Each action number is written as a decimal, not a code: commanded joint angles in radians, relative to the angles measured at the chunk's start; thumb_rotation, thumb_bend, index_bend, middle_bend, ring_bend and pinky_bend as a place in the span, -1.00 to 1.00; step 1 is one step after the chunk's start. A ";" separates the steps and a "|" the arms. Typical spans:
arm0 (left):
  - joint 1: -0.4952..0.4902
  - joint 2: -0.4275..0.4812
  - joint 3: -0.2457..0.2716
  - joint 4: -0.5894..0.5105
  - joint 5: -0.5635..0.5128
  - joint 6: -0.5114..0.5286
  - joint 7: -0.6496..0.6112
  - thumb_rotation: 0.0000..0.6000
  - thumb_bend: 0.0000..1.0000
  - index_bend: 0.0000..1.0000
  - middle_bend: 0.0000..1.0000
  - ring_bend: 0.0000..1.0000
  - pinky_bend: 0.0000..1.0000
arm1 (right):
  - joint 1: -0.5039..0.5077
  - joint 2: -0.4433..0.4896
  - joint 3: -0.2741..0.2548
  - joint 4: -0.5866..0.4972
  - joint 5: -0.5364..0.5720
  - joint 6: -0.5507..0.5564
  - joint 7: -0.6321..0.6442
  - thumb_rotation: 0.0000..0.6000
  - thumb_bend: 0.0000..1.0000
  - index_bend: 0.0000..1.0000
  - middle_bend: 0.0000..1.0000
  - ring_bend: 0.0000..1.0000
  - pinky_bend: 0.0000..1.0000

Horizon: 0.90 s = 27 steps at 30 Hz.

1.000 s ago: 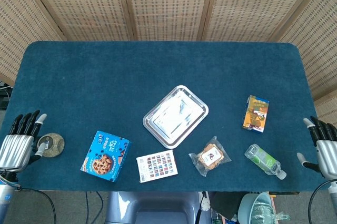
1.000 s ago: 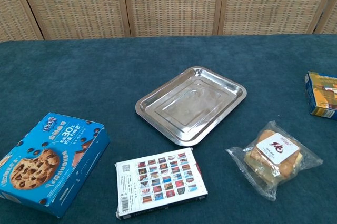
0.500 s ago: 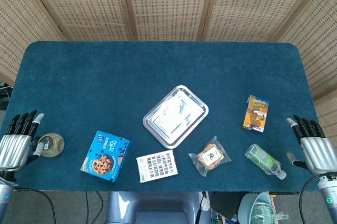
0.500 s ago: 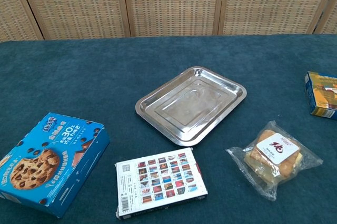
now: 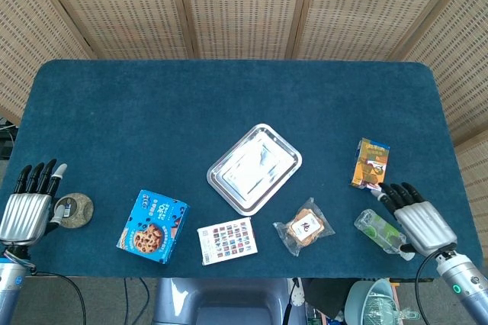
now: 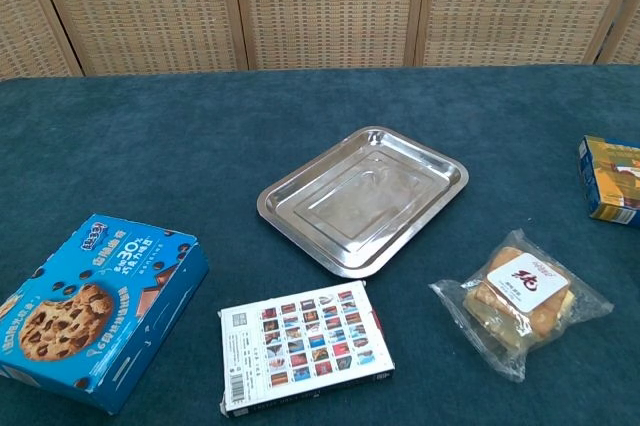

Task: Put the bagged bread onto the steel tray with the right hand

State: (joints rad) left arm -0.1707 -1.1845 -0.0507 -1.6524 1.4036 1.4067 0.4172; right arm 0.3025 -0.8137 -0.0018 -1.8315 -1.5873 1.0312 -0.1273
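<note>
Woven screens stood behind the blue worktop (image 5: 152, 119). The bagged bread (image 5: 304, 226) lay near the front edge, just beside the empty steel tray (image 5: 254, 168). The right hand (image 5: 415, 220) hovered empty, fingers spread, over a bottle (image 5: 379, 231). The left hand (image 5: 27, 207) hovered empty with fingers apart at the left edge.

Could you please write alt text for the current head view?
A clear bag of bread lies on a blue table just below an empty steel tray. The right hand hovers open over a green plastic bottle.
</note>
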 commanded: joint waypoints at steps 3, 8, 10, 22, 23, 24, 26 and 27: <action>-0.009 -0.017 -0.002 0.009 -0.018 -0.018 0.028 1.00 -0.15 -1.00 -1.00 -1.00 -1.00 | 0.069 0.031 -0.020 -0.013 -0.045 -0.096 0.057 1.00 -0.38 -1.00 -1.00 -1.00 -1.00; -0.015 -0.026 -0.005 0.014 -0.032 -0.027 0.044 1.00 -0.15 -1.00 -1.00 -1.00 -1.00 | 0.124 0.055 -0.009 -0.011 -0.011 -0.183 0.071 1.00 -0.38 -1.00 -1.00 -1.00 -1.00; -0.013 -0.026 -0.008 0.016 -0.035 -0.021 0.046 1.00 -0.15 -1.00 -1.00 -1.00 -1.00 | 0.141 0.058 -0.003 -0.014 0.002 -0.205 0.078 1.00 -0.38 -1.00 -1.00 -1.00 -1.00; -0.006 -0.016 -0.019 0.024 -0.057 -0.008 0.023 1.00 -0.15 -1.00 -1.00 -1.00 -1.00 | 0.202 0.026 -0.012 -0.035 0.012 -0.298 0.063 1.00 -0.38 -1.00 -1.00 -1.00 -1.00; -0.006 -0.017 -0.021 0.025 -0.063 -0.011 0.022 1.00 -0.15 -1.00 -1.00 -1.00 -1.00 | 0.205 0.026 -0.016 -0.045 0.016 -0.307 0.050 1.00 -0.38 -1.00 -1.00 -1.00 -1.00; -0.008 -0.017 -0.020 0.027 -0.063 -0.013 0.022 1.00 -0.15 -1.00 -1.00 -1.00 -1.00 | 0.206 0.026 -0.020 -0.052 0.019 -0.313 0.040 1.00 -0.38 -1.00 -1.00 -1.00 -1.00; -0.010 -0.018 -0.017 0.028 -0.059 -0.016 0.026 1.00 -0.15 -1.00 -1.00 -1.00 -1.00 | 0.205 0.024 -0.023 -0.065 0.019 -0.313 0.022 1.00 -0.38 -1.00 -1.00 -1.00 -1.00; -0.010 -0.019 -0.016 0.028 -0.057 -0.017 0.028 1.00 -0.15 -1.00 -1.00 -1.00 -1.00 | 0.203 0.023 -0.025 -0.072 0.018 -0.308 0.010 1.00 -0.38 -1.00 -1.00 -1.00 -1.00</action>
State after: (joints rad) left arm -0.1802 -1.2032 -0.0675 -1.6247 1.3452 1.3907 0.4445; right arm 0.5064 -0.7891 -0.0222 -1.8920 -1.5701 0.7217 -0.1025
